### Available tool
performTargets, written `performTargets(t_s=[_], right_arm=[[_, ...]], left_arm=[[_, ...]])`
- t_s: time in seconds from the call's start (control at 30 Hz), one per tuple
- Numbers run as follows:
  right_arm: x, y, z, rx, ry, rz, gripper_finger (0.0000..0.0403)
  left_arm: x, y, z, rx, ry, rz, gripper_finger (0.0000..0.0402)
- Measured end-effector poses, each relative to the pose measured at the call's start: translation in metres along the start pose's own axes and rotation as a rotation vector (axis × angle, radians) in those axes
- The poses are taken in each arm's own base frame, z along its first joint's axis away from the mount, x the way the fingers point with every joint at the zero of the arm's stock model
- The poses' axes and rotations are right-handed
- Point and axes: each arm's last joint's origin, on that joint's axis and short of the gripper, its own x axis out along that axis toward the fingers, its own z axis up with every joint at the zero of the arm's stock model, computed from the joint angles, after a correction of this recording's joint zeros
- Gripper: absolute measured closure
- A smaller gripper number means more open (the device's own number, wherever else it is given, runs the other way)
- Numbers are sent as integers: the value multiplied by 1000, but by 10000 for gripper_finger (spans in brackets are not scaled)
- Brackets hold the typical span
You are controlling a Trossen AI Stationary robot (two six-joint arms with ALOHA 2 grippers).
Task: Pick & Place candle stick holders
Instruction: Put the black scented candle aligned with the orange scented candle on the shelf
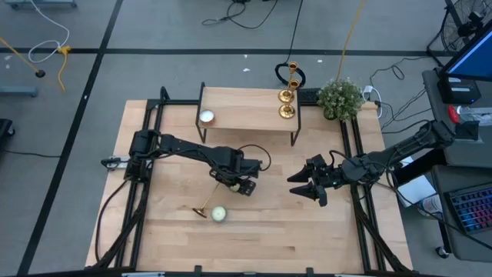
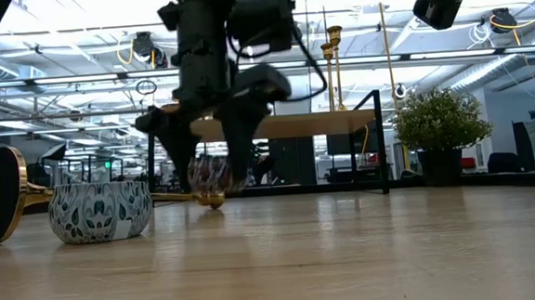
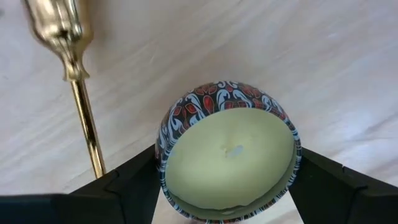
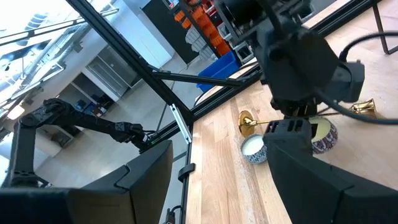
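Left gripper (image 3: pixel 227 186) clasps patterned candle tin (image 3: pixel 229 155) — no legible writing.

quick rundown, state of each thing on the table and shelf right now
left gripper: fingers on either side of the red-patterned candle tin
right gripper: open, empty, waiting at the right
lying candlestick: on its side on the table
two candlesticks: upright on the shelf
blue-patterned candle tin: upright beside the lying candlestick's base
white candle: on the shelf's left end
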Motion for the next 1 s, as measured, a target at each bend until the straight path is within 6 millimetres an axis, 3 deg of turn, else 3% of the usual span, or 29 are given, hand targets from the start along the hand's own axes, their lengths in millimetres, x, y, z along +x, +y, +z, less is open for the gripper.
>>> performTargets(t_s=[0.23, 0.43, 0.8, 1.0], right_arm=[[0, 0, 0, 0, 0, 0, 147], [0, 0, 0, 0, 0, 1, 147], [0, 1, -1, 3, 19, 21, 147], [0, 1, -1, 3, 18, 21, 147]], left_arm=[[-38, -13, 8, 51, -28, -28, 102], [-75, -11, 23, 83, -47, -21, 109], [-133, 25, 59, 87, -41, 48, 109], [-168, 58, 89, 48, -88, 44, 106]])
